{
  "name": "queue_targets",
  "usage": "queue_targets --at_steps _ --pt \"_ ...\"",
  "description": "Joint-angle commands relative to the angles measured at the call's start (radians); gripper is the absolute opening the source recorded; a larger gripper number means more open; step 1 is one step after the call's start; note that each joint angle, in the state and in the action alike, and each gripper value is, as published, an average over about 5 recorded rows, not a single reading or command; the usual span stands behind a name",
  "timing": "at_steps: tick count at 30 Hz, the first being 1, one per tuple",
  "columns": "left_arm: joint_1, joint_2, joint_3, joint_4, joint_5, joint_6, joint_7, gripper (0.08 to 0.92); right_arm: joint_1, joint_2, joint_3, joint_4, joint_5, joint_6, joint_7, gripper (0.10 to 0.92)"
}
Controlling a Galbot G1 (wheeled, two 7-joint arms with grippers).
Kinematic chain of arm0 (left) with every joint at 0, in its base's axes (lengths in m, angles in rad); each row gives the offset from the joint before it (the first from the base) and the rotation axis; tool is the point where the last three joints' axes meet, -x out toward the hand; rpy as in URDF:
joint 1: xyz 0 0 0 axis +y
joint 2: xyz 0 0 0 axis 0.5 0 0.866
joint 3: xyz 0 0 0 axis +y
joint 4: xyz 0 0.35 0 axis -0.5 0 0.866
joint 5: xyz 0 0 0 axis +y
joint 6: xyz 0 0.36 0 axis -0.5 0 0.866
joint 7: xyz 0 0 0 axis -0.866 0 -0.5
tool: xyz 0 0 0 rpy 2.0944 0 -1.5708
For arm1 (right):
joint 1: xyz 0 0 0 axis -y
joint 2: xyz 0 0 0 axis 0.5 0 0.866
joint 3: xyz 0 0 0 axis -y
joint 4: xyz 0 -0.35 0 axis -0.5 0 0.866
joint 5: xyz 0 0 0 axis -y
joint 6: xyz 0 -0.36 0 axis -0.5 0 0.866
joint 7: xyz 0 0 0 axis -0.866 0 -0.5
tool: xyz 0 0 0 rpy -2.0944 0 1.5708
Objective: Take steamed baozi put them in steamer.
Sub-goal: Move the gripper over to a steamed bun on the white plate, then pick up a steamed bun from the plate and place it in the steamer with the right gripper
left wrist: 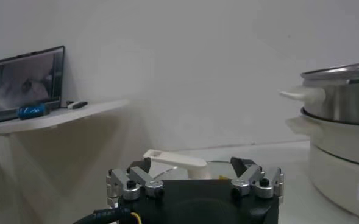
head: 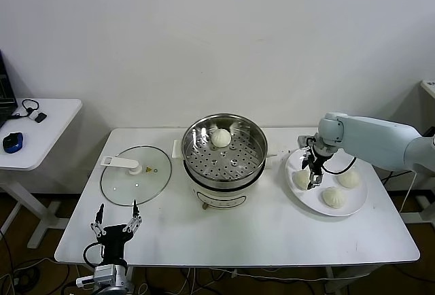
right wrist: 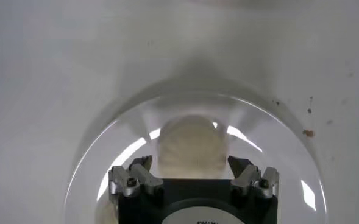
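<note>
The steamer (head: 224,155) stands mid-table with one steamed baozi (head: 220,137) on its perforated tray. Three more baozi lie on a white plate (head: 360,203) at the right: one on the plate's left side (head: 301,179), one farther right (head: 349,179), one nearer me (head: 334,197). My right gripper (head: 314,172) points down over the left one. In the right wrist view the gripper (right wrist: 191,173) is open, its fingers (right wrist: 130,178) on either side of that baozi (right wrist: 191,146). My left gripper (head: 115,226) is parked open at the table's front left.
A flat glass lid (head: 136,175) with a white handle (left wrist: 176,161) lies left of the steamer (left wrist: 344,122). A side table (head: 47,139) at the far left holds a blue mouse (head: 12,142) and a cable. A cable runs from the right wrist across the plate.
</note>
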Motion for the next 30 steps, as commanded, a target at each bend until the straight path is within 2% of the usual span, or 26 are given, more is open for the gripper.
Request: queue_targets --at_steps 1,6,12,18,24,30 --pt "0.000 0.000 0.000 -0.004 -0.001 -0.002 0.000 0.823 -0.018 0.002 0.015 -0.024 -0.018 0.012 0.005 0.823" --pt "0.002 0.000 0.000 -0.005 -0.002 -0.005 -0.001 0.823 -0.021 0.003 0.017 -0.021 -0.022 0.015 0.005 0.808" --pt "0.004 0.001 0.000 -0.006 -0.002 -0.006 -0.002 0.823 -0.015 0.006 0.020 -0.016 -0.027 0.015 0.006 0.702" --pt "0.003 0.001 0.003 -0.015 -0.002 -0.003 -0.001 0.823 0.039 -0.008 -0.011 0.023 -0.019 0.012 0.005 0.645" --pt "0.001 0.000 0.013 -0.024 0.000 -0.002 0.000 0.823 0.226 -0.021 -0.130 0.143 0.067 -0.006 0.002 0.627" --pt "0.000 0.002 0.029 -0.025 0.019 -0.005 0.000 0.823 0.499 -0.012 -0.265 0.346 0.221 -0.038 -0.002 0.620"
